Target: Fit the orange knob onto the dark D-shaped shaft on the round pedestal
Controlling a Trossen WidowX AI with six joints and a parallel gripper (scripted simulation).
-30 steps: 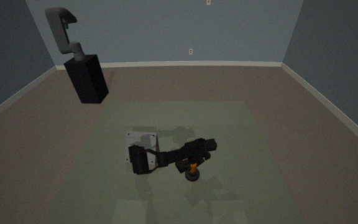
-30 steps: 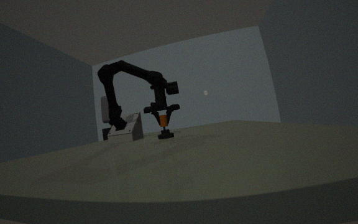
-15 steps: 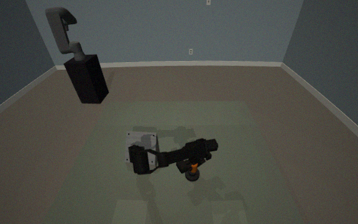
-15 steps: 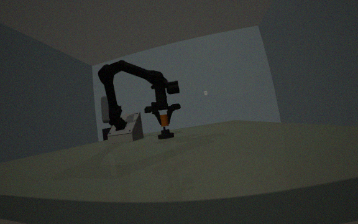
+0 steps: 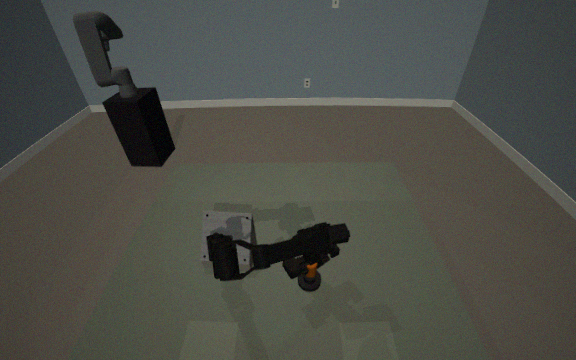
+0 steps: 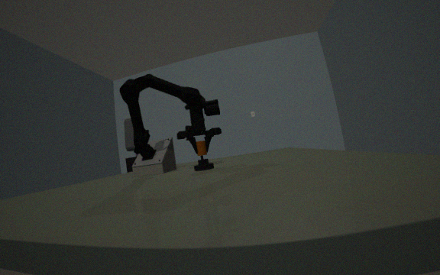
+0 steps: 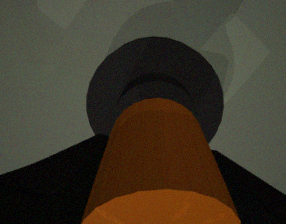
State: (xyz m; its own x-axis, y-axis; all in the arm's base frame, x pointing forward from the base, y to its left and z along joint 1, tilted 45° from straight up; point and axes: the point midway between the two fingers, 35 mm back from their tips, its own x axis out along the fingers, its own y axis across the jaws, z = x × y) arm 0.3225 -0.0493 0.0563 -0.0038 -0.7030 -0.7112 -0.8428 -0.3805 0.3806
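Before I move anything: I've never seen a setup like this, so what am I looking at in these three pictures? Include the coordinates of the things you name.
You have one black jointed arm [image 5: 278,254] [image 6: 166,87] on a light base block [image 5: 208,222] [image 6: 168,160]. One picture looks down from above, one from the side at low height, and one from the arm's wrist. On the greenish surface [image 5: 168,300] [image 6: 281,206] stands a dark round pedestal [image 5: 309,285] [image 6: 204,166] [image 7: 101,100] with a thin shaft [image 6: 202,157]. The tool [image 6: 202,149] grips an orange knob [image 5: 311,270] [image 6: 202,147] [image 7: 156,150] upright above the pedestal, not pushed down onto it.
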